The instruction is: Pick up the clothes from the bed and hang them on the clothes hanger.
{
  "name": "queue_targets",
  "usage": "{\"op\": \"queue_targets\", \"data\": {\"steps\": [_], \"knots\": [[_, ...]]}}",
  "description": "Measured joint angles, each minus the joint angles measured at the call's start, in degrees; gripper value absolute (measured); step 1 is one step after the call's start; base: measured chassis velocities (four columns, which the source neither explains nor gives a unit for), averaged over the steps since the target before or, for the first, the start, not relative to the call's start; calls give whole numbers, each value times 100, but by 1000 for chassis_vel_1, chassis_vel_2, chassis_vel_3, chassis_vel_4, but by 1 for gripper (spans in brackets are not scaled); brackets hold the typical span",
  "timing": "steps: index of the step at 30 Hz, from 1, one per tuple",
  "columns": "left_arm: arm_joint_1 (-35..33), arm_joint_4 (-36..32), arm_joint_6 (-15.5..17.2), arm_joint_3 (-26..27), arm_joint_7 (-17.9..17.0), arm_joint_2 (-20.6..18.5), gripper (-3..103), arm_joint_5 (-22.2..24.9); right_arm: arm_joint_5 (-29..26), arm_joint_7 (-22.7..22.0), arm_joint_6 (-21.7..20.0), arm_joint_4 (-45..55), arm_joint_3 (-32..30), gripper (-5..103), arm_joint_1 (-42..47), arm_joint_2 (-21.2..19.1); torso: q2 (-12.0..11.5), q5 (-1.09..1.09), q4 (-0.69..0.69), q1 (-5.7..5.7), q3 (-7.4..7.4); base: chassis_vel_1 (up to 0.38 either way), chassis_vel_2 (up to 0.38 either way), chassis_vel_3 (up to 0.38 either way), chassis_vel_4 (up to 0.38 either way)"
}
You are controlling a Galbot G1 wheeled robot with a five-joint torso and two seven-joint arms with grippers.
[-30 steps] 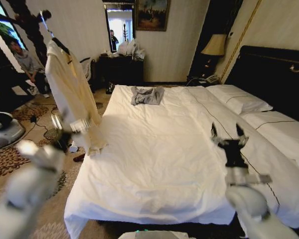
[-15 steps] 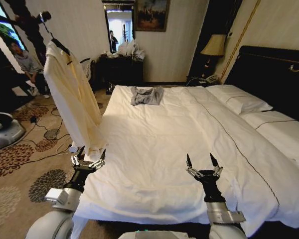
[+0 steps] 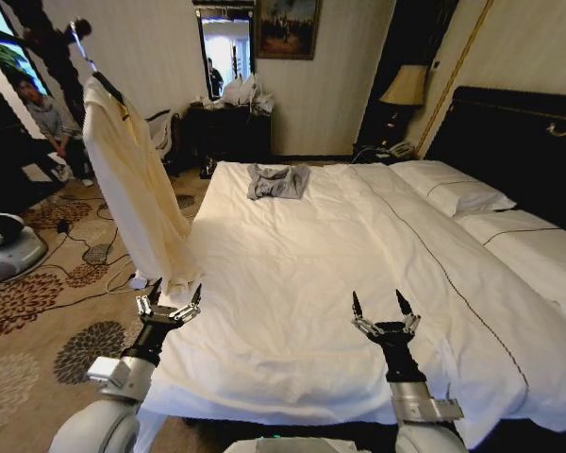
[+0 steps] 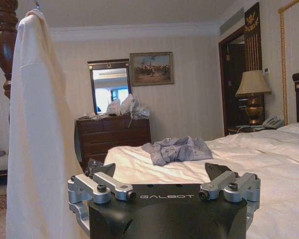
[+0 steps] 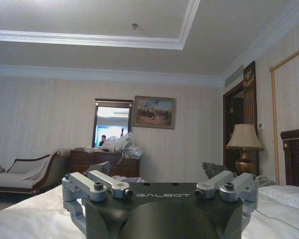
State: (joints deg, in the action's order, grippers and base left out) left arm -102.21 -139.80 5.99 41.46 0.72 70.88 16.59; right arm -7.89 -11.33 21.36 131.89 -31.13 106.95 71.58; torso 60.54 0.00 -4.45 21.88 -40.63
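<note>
The cream clothes (image 3: pixel 137 179) are seen draped from the clothes hanger (image 3: pixel 108 87) beside the bed (image 3: pixel 292 283), while left gripper (image 3: pixel 168 300) and right gripper (image 3: pixel 385 316) are held low at its foot, jaws spread and empty.

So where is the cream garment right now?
In the head view the cream garment hangs on the clothes hanger at the robot's left, off the bed, above the carpet and beyond the left gripper.
</note>
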Motion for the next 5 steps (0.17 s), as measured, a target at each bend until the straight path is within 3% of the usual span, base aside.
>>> {"op": "queue_targets", "data": {"steps": [5], "knots": [[2, 3, 4, -1, -3, -4, 100, 6, -4, 1, 2, -2, -2, 100, -4, -3, 0, 0, 0, 0, 0, 0, 0, 0, 0]]}}
